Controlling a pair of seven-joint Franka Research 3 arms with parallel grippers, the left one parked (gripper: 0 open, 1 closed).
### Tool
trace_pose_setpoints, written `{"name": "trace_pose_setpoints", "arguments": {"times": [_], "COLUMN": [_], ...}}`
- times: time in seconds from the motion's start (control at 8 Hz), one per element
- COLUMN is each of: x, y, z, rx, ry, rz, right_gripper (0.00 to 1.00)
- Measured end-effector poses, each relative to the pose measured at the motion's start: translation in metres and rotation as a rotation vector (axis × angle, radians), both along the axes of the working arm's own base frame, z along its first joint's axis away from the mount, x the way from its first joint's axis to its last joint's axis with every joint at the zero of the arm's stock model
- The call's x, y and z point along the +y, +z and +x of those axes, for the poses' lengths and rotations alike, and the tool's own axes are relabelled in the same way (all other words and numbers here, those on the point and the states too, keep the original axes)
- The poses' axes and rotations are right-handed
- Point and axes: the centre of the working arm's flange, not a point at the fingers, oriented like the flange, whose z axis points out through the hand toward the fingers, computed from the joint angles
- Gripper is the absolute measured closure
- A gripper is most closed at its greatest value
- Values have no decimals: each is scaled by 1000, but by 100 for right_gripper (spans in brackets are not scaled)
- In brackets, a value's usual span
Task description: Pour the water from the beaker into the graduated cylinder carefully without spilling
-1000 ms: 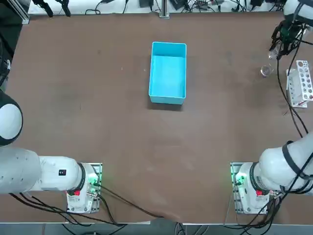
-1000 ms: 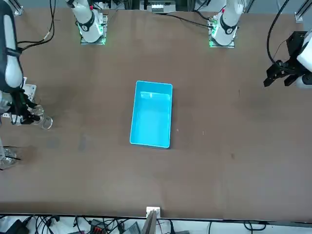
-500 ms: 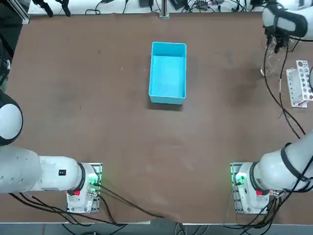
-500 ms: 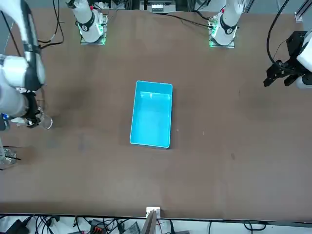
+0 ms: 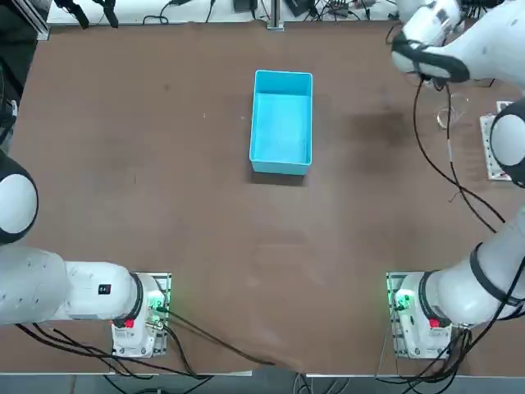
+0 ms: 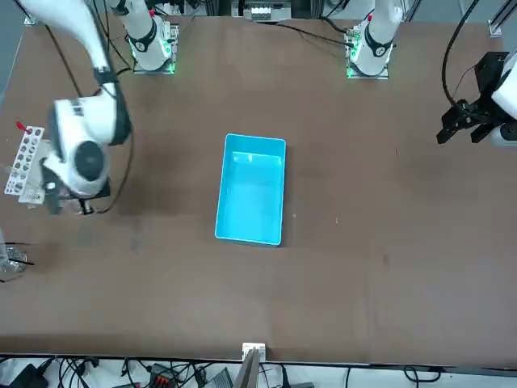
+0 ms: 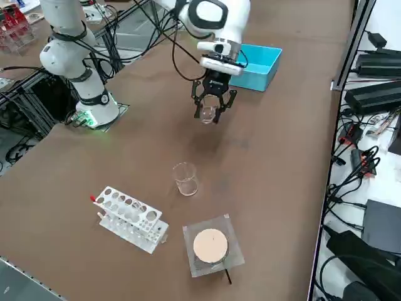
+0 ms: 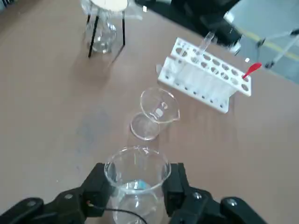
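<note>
Clear glass beaker (image 8: 136, 173) pinched upright between the right pincer's (image 7: 212, 114) fingers, raised off the table (image 7: 263, 163).

My right arm is stretched far out from its base, wrist turned so my end effector (image 7: 211, 110) points down, raised off the counter. Both fingers (image 8: 99, 179) are closed on a small clear glass vessel (image 8: 136, 175), one pad on each side of its wall. The vessel hangs upright between them.
</note>
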Motion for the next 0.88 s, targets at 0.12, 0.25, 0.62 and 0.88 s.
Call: {"name": "trace_pose_setpoints", "arguments": {"times": [0.12, 0.25, 0.62, 0.88], "x": [24, 45, 86, 102], "y": [-16, -30, -82, -129], "z": [-3, -5, -12, -21], "rx": [-37, -76, -232, -305], "ry": [9, 31, 60, 51], "rz": [-65, -116, -247, -276], "right_gripper": [39, 39, 39, 39]}}
